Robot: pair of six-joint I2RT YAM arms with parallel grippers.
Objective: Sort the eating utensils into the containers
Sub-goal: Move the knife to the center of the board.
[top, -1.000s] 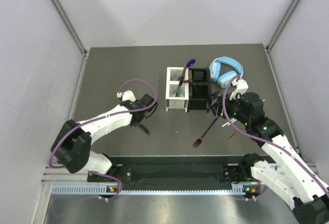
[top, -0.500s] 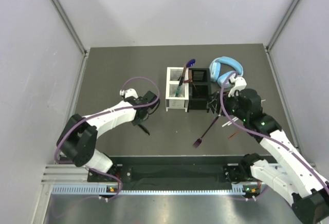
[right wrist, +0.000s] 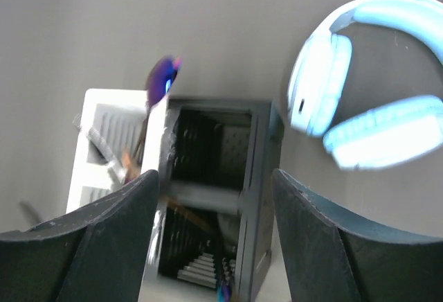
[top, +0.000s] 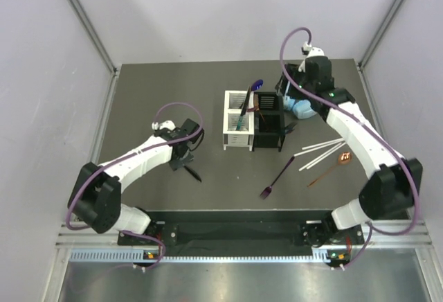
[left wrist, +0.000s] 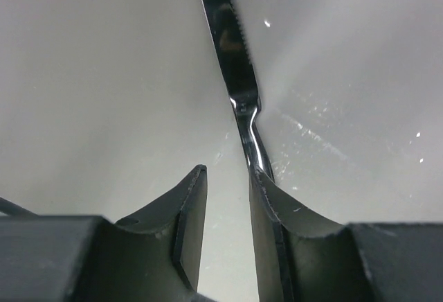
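Narrowly parted and empty, the left claw should nudge toward three o'clock to straddle the knife before closing; the right claw hangs wide open, empty, above the black caddy.

The left arm and right arm are white shells over black joints — purple cables loop at each wrist; dark wedge-shaped fingers.

One white caddy, one black caddy — one pair of headphones, one copper-coloured spoon.
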